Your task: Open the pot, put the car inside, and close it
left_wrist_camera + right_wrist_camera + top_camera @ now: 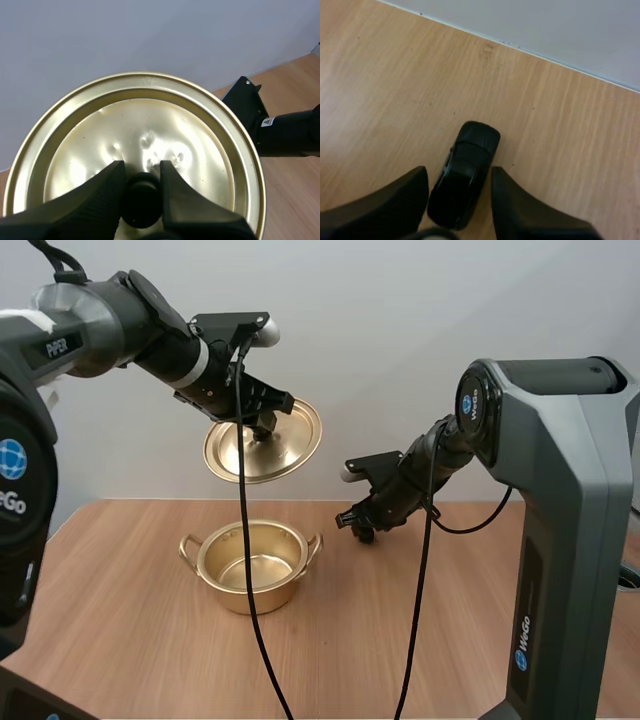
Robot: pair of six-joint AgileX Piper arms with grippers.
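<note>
A gold lid (240, 455) hangs tilted in the air above the open gold pot (245, 595), which stands empty on the table. My left gripper (262, 427) is shut on the lid's black knob (141, 200), its tips pinching it against the lid (150, 125). A small black toy car (467, 165) sits between the fingers of my right gripper (459, 171), which are closing but not yet pressed against its sides. In the high view, my right gripper (355, 522) is at the car (364, 534), low over the table to the right of the pot. Whether the car touches the wood is unclear.
The wooden table (130, 630) has free room in front of and beside the pot. The right arm's tall grey upper link stands at the right. My right arm (285, 132) shows past the lid's rim in the left wrist view.
</note>
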